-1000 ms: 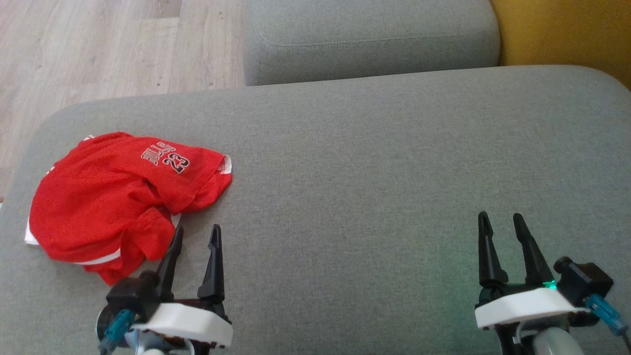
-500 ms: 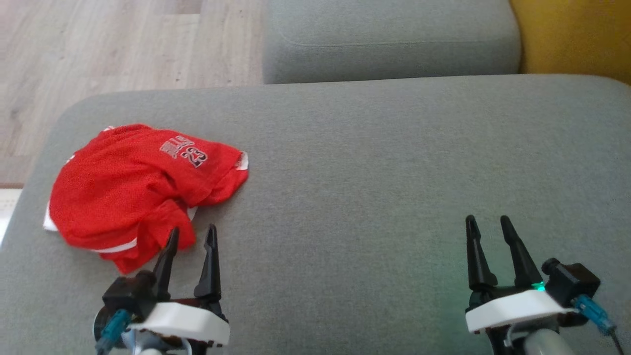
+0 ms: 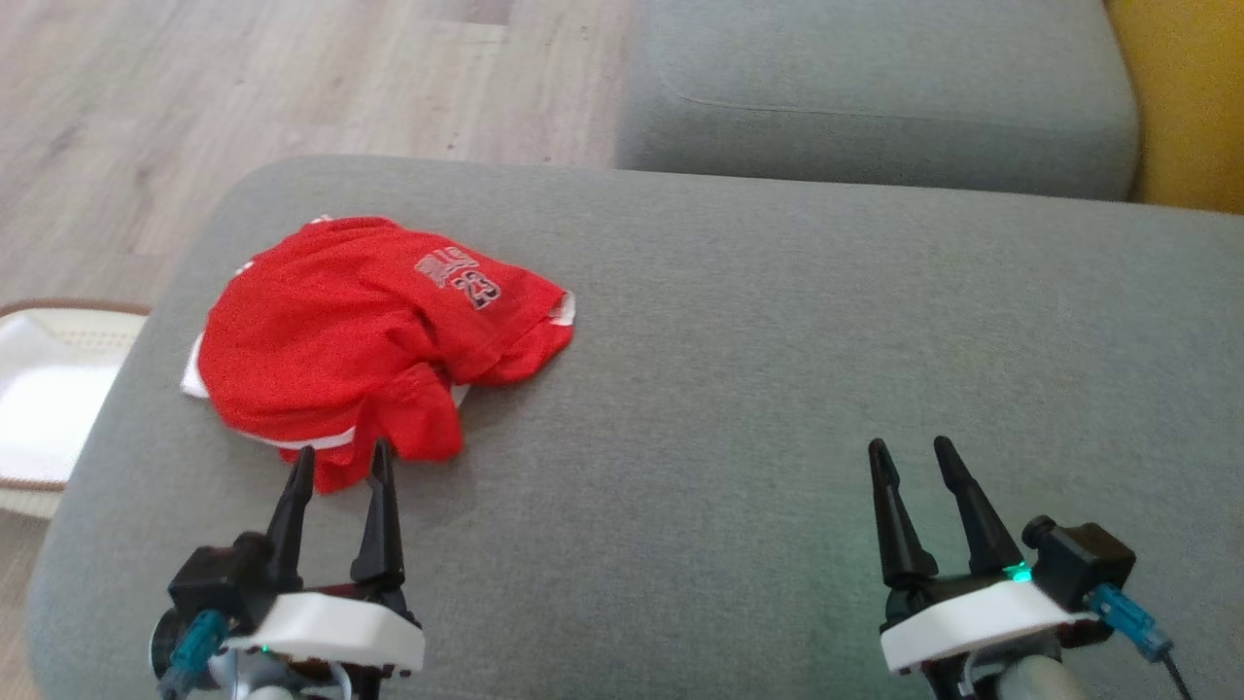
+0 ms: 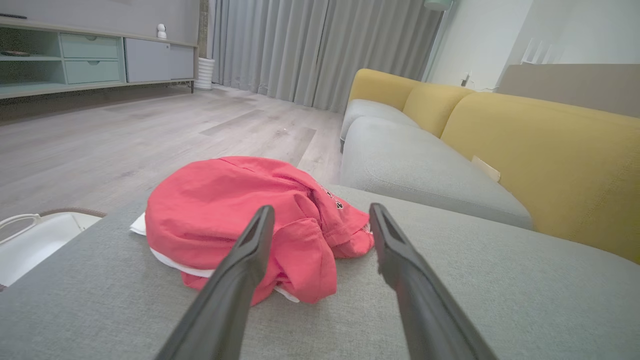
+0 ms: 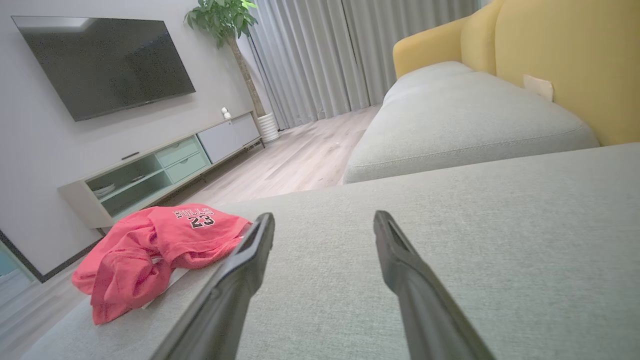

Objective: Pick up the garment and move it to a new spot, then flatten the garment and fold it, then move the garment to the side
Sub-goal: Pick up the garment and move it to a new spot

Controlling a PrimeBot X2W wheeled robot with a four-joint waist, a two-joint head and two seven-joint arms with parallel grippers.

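At the far left a pale basket (image 3: 44,389) sat on the wooden floor (image 3: 292,87), just off the end of the grey cushion (image 3: 739,369). On the left part of that cushion lay the garment (image 3: 360,331), a red jersey with white trim, bunched in a loose heap with its printed number facing up. The left pincer (image 3: 343,449) hovered just in front of the heap's near edge, jaws spread wide and holding nothing, its tips close to the red flap that drooped nearest the robot.

The jersey looked thin, soft and very light (mesh sports cloth, by the look of it), so it would likely sag and unfold when lifted, and a shallow pinch could slip off. The near flap, or the white-trimmed hem beside it, seemed the best place to take hold, with a deep bite through a single fold rather than the whole bundle.

Bare grey cushion filled the middle. Well apart on the right, the right pincer (image 3: 910,444) was likewise open and empty above the cushion. A yellow backrest (image 3: 1191,97) closed the far right.
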